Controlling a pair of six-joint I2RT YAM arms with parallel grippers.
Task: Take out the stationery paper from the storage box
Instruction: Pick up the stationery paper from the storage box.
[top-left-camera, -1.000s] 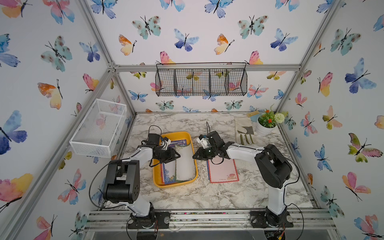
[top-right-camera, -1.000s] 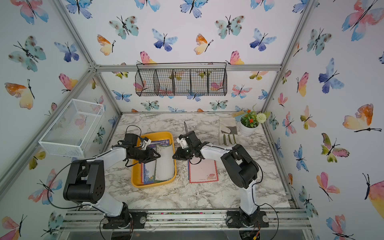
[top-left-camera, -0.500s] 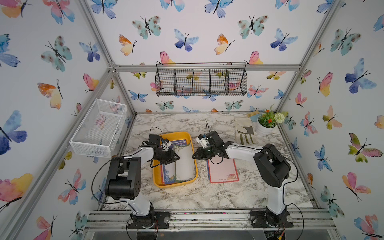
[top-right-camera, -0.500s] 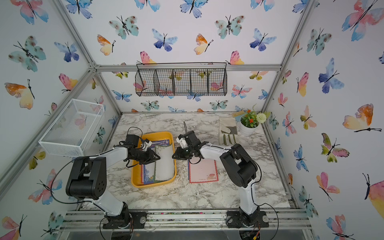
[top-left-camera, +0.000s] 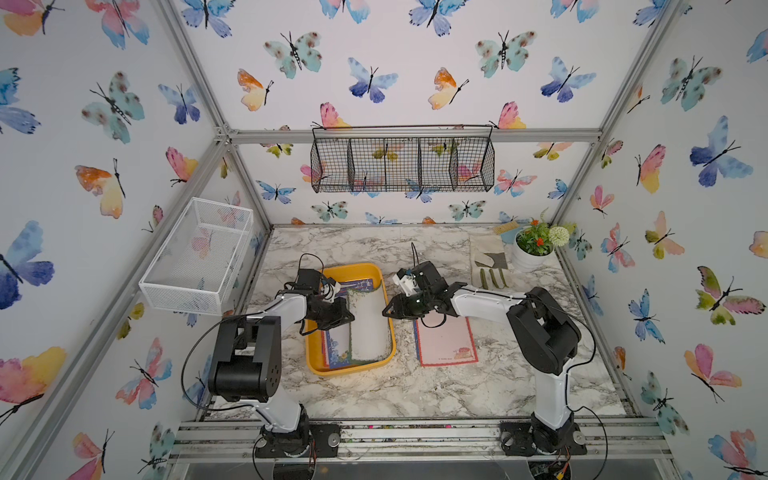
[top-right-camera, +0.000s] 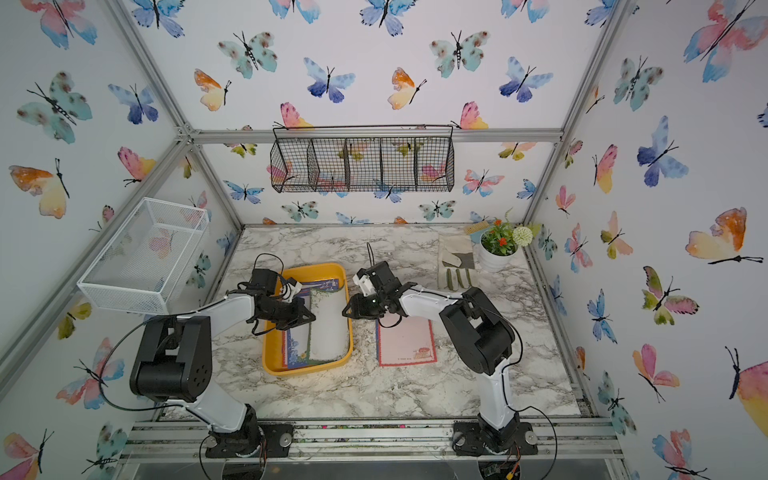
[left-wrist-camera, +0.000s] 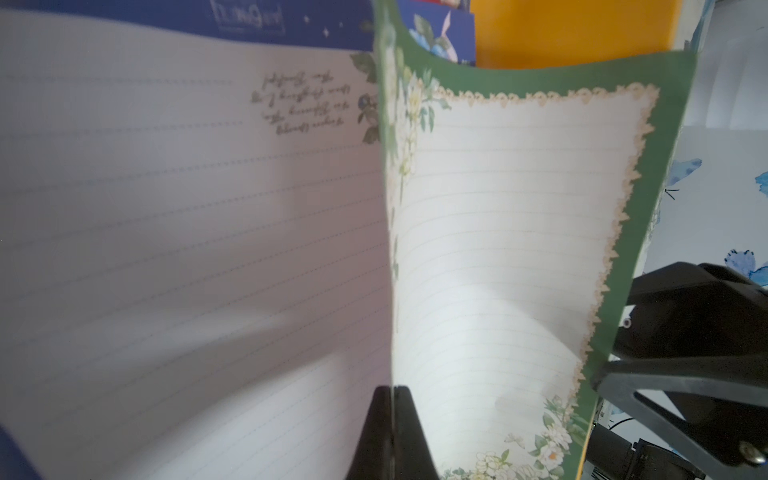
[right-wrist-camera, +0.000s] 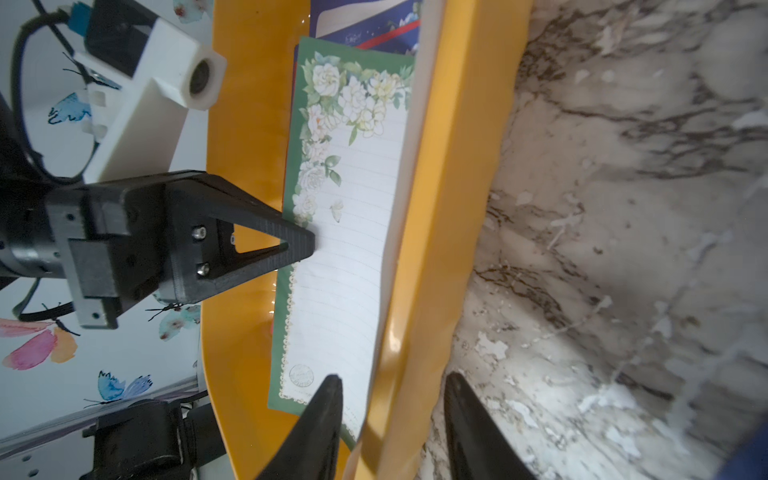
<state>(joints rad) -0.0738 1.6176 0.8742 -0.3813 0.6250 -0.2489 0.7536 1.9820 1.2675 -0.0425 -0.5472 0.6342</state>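
Observation:
The yellow storage box (top-left-camera: 349, 369) (top-right-camera: 307, 370) sits mid-table, and several stationery paper sheets lie in it. A green-bordered sheet (top-left-camera: 368, 328) (left-wrist-camera: 498, 249) (right-wrist-camera: 349, 270) curls up off a blue-bordered sheet (top-left-camera: 334, 345) (left-wrist-camera: 166, 208) beneath it. My left gripper (top-left-camera: 347, 318) (left-wrist-camera: 392, 388) is shut on the green sheet's long edge inside the box. My right gripper (top-left-camera: 386, 311) (right-wrist-camera: 395, 377) is open, its jaws straddling the box's right rim (right-wrist-camera: 432, 249), one inside over the sheet, one outside over the table. A red-bordered sheet (top-left-camera: 446, 345) (top-right-camera: 407, 345) lies flat on the table right of the box.
A work glove (top-left-camera: 490, 262) and a white flower pot (top-left-camera: 534, 249) stand at the back right. A white mesh basket (top-left-camera: 199, 253) hangs on the left wall. On the back wall hangs a black wire basket (top-left-camera: 403, 164).
My left jaws have closed onto the green-bordered sheet's edge. My right jaws have opened at the box's right rim. Both arms have hardly shifted.

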